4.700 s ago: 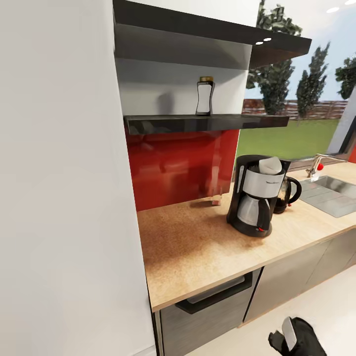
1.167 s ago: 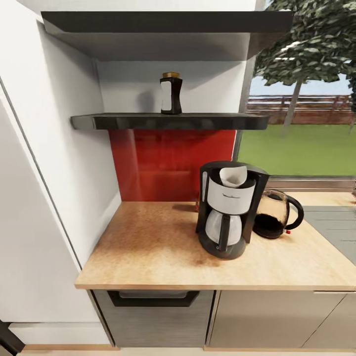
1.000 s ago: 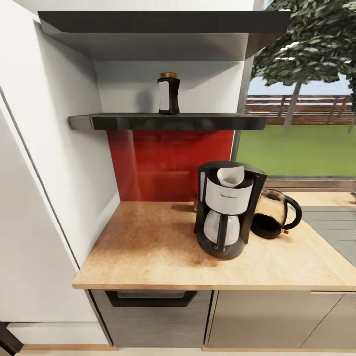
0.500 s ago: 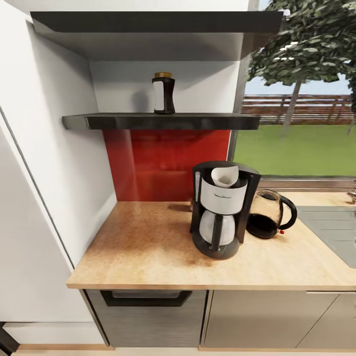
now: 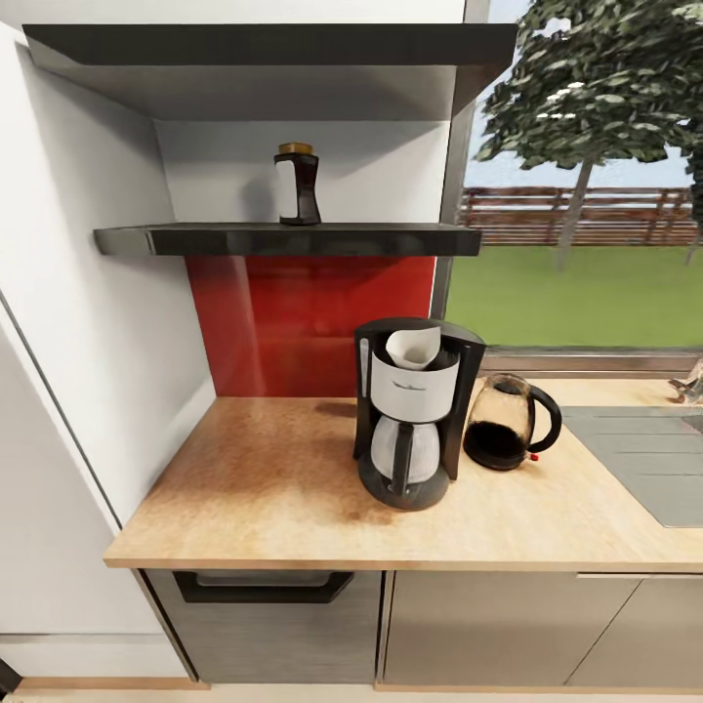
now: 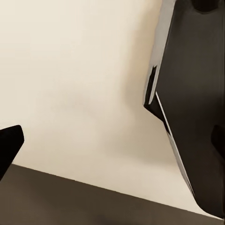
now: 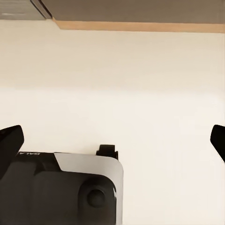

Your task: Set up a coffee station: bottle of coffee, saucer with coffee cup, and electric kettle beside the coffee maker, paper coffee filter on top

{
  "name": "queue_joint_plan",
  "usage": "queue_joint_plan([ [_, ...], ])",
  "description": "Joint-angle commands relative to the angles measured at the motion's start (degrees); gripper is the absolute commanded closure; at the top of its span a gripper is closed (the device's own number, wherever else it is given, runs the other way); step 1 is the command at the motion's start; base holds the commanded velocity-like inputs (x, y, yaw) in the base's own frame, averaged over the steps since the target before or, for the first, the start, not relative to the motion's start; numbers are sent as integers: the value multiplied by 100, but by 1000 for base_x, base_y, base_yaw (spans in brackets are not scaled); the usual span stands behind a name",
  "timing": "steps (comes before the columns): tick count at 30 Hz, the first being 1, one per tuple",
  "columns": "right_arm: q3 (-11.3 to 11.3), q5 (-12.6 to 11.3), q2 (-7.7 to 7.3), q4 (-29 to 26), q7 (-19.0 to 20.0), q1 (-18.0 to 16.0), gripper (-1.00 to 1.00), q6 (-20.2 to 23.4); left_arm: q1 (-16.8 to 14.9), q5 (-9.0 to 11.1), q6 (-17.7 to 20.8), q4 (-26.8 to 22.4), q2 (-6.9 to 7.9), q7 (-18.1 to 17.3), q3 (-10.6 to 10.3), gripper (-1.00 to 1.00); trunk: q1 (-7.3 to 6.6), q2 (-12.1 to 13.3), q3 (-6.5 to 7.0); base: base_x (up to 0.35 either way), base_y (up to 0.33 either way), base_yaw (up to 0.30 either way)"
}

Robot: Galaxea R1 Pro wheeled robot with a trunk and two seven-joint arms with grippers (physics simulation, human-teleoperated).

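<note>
Kitchen surroundings are shown in the head view: a light wood worktop [image 5: 293, 488] over dark grey cabinet fronts, a red backsplash [image 5: 312, 322] behind it, and a window with lawn and trees at the right. On the kitchen shelf [image 5: 283, 239] above the backsplash the bottle of coffee [image 5: 296, 184] is seen standing upright, left of centre and well above the worktop. Below it the coffee maker [image 5: 410, 410] is placed on the worktop with the paper coffee filter [image 5: 414, 348] already seated in its top, and the electric kettle [image 5: 508, 425] is set just beside it on the right. No saucer or cup can be made out. The bottle is judged rigid, fairly light and smooth-sided, so it could slip; its narrowed waist is the likely place for it to be gripped, from the side, with care that it is not tipped against the wall behind. In the left wrist view pale floor and a dark panel are seen, with the left end effector [image 6: 112, 140] marked by dark fingertips at opposite edges of the picture, so it is read as spread wide and empty. In the right wrist view pale floor, the robot's dark base and a strip of wood edge are seen, and the right end effector [image 7: 112, 138] is likewise read as spread apart and holding nothing.
</note>
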Motion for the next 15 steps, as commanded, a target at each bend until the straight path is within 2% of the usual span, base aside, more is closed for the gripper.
queue_joint_plan([
  [1,-49,38,-1,-1,24,-3,-100,-15,10,87,-180,-5,1,-21,102,-100,3,-11,-11,-1,-4,0],
  [2,-49,39,-1,-1,24,-3,-100,-11,11,173,-686,1,33,-69,295,-100,3,-11,-11,0,0,0],
  [5,-49,39,-1,-1,24,-3,-100,-10,-6,142,-840,-21,33,-70,308,-100,3,-11,-11,-112,0,0],
  [13,-49,39,-1,-8,16,-3,-100,-15,-823,98,-872,-80,125,-52,268,-100,3,-11,-11,-21,0,0],
  [15,-48,39,-3,-9,15,-3,-100,-15,-962,121,-914,-469,240,-76,285,-100,3,-11,-11,-1,0,0],
])
